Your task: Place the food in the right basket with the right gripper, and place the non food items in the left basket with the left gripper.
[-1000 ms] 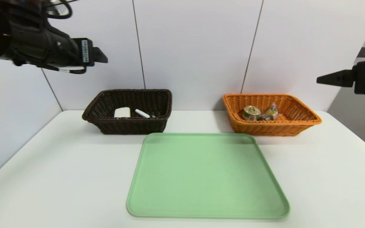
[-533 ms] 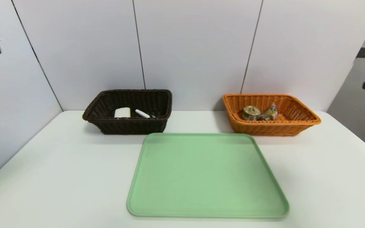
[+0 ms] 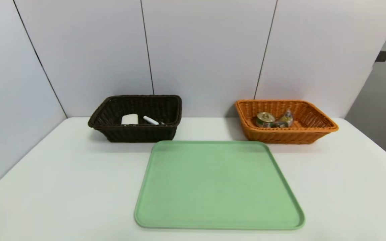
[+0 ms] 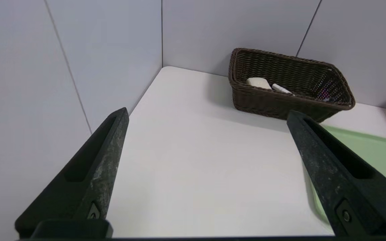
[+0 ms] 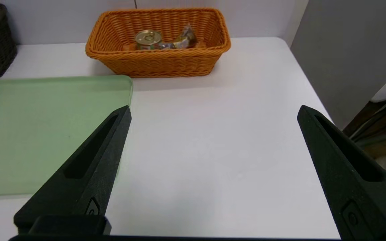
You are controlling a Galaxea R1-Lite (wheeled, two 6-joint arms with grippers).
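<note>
Looks sorted to us: can (image 3: 265, 119) and snack packet (image 3: 286, 118) in the orange basket (image 3: 317, 132), soap (image 3: 129, 118) and pen (image 3: 150, 120) in the brown basket (image 3: 136, 134), both end effectors, left (image 4: 206, 120) and right (image 5: 213, 112), wide open and empty over the tabletop (image 3: 62, 174), so the only risk is a stray sweep knocking a basket.

I am in what looks like a lab or test cell set up for sorting trials. A plain white table (image 3: 62, 187) stands pushed into a corner of bare pale wall panels (image 3: 206, 50) with thin dark seams. On the table, a green tray (image 3: 218, 187) lies in the middle; behind the tray to its left sits a dark brown basket (image 3: 136, 132), and behind it to its right an orange basket (image 3: 286, 135), both against the wall.
</note>
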